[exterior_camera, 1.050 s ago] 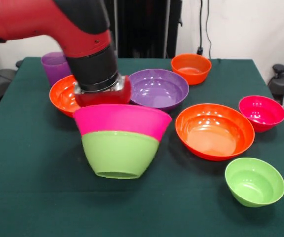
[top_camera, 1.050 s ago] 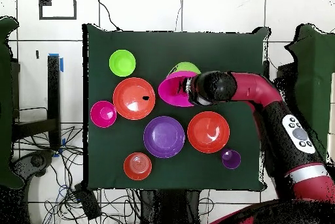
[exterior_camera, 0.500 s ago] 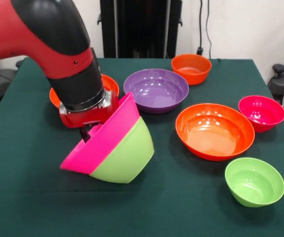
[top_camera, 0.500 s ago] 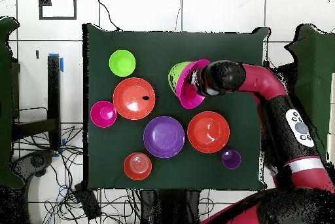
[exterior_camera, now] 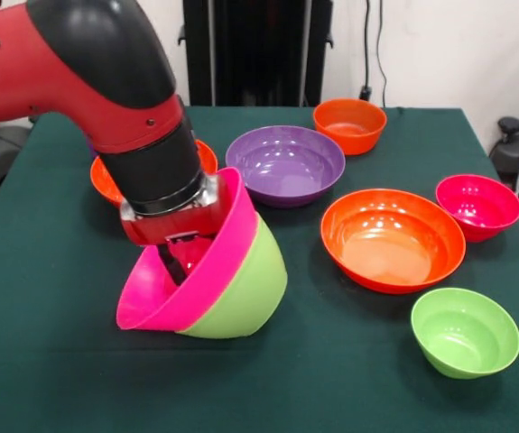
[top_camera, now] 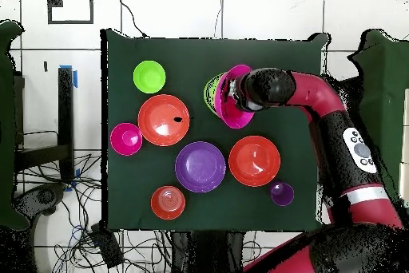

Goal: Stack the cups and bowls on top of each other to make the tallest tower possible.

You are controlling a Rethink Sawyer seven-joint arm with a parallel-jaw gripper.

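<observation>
A: Start with the biggest things. What does the table (exterior_camera: 51, 361) carry?

B: A green cloth, and on it the arm (exterior_camera: 88, 72) reaching down to a tilted pair: a hot pink bowl (exterior_camera: 218, 262) nested in a lime green bowl (exterior_camera: 250, 298). That pair is the tower so far. It lies toward the front of the table, leaning so its open mouth faces the viewer's left in the front view.

A: And the gripper (exterior_camera: 176, 262)?

B: It reaches inside the pink bowl, against the upper side of the rim. A dark finger shows within, but whether the jaws are clamped on the wall or parted cannot be told from either view.

A: What does the next move turn on?

B: Probably the tilt. The pair's axis slants away from vertical, with the base off to one side of the gripper, not below it, so it would have to be righted before anything goes on top.

A: The rest?

B: Loose and apart: a wide orange bowl (exterior_camera: 393, 239), a purple bowl (exterior_camera: 286, 164), another orange bowl (top_camera: 254, 160) behind the arm, then a small orange bowl (exterior_camera: 349, 124), a small pink bowl (exterior_camera: 477, 206), a small green bowl (exterior_camera: 465, 331), and a purple cup (top_camera: 281, 194).
</observation>
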